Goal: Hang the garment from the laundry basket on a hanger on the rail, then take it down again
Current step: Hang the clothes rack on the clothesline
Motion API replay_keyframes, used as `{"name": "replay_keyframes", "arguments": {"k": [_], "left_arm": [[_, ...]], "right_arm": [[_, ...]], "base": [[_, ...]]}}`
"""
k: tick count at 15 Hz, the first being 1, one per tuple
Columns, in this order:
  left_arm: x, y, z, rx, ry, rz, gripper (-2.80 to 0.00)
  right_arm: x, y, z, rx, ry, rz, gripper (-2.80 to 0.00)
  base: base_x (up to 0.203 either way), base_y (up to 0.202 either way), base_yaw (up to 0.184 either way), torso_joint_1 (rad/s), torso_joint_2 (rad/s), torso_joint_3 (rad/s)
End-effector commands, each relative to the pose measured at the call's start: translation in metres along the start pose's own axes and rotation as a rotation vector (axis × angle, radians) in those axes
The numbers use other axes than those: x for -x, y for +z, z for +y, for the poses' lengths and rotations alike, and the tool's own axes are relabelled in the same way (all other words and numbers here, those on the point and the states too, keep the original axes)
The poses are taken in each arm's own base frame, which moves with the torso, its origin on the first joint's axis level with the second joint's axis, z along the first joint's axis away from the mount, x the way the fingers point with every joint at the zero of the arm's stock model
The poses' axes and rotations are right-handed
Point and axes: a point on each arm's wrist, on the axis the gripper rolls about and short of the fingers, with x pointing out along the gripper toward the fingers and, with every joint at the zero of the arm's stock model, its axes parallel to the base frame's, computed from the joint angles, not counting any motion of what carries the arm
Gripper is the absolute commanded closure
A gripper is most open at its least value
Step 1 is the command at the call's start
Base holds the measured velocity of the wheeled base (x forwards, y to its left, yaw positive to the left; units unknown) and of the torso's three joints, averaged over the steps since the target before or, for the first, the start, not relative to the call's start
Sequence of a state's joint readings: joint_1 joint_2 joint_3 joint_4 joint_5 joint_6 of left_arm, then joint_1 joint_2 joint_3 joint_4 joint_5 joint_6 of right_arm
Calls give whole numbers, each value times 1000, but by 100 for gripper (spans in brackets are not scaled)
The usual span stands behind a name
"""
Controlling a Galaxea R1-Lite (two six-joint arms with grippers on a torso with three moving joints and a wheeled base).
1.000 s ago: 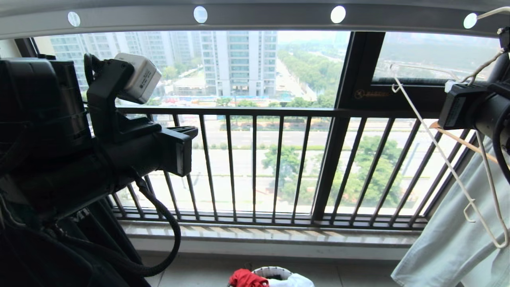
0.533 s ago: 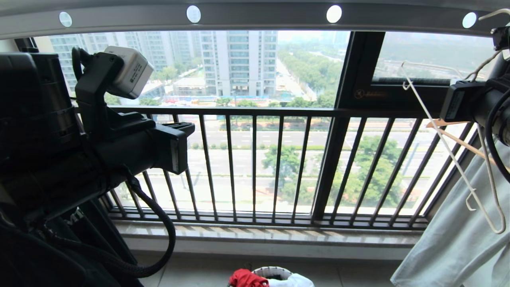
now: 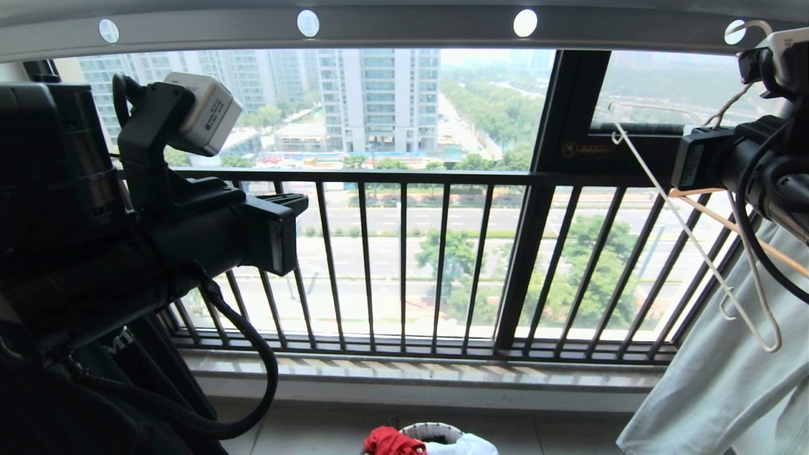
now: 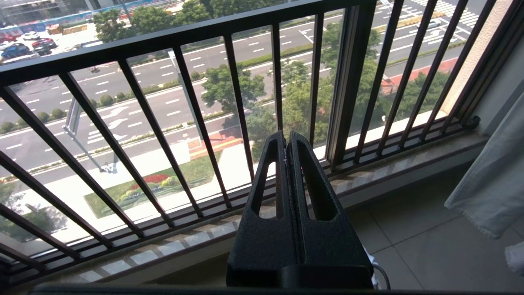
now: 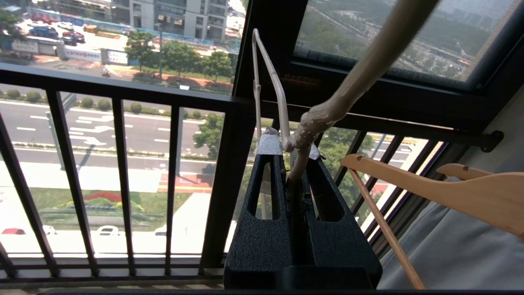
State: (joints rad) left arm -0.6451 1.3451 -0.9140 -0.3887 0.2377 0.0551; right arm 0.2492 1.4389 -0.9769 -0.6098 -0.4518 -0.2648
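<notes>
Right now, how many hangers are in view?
2. A thin white wire hanger, gripped at its twisted neck by the right gripper at the right under the grey metal rail; a light wooden hanger behind it, over pale cloth. More may be hidden.

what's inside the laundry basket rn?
In the laundry basket, a red garment drapes over the left rim and white fabric lies at right. Anything underneath is covered, and the picture edge cuts off the basket's lower part.

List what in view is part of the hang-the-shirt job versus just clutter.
Job: red garment in laundry basket; white wire hanger gripped by right gripper; rail.
Clutter: wooden hanger, pale hanging cloth, window railing; left gripper idle.
</notes>
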Motion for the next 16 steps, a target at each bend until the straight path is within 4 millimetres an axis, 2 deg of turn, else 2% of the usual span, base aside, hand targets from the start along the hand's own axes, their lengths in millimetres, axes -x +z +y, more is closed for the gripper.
{"name": "replay_keyframes", "arguments": {"k": [1,6,10,11,14,16], "left_arm": [[-1,0,0,0,2,1,0],[-2,-1,0,-1,2,4,0],[-4,-2,-1,-2,2,10,0],[-4,-3,-1,-3,2,13,0],[-7,-4,-2,-4,2,17,0],[-8,-5,-2,-4,1,22,0]], "right_arm": [[-5,-4,3,11,3,11,0],[-17,-14,1,42,4,42,0],[-17,-16,0,44,0,46,0],[-17,-16,0,44,1,46,-280],[-13,-16,-2,47,2,46,-280],[-2,-16,-5,46,3,44,-280]], "base": [[0,0,0,0,0,0],[0,0,0,0,0,0],[0,0,0,0,0,0],[0,0,0,0,0,0],[0,0,0,0,0,0],[0,0,0,0,0,0]]}}
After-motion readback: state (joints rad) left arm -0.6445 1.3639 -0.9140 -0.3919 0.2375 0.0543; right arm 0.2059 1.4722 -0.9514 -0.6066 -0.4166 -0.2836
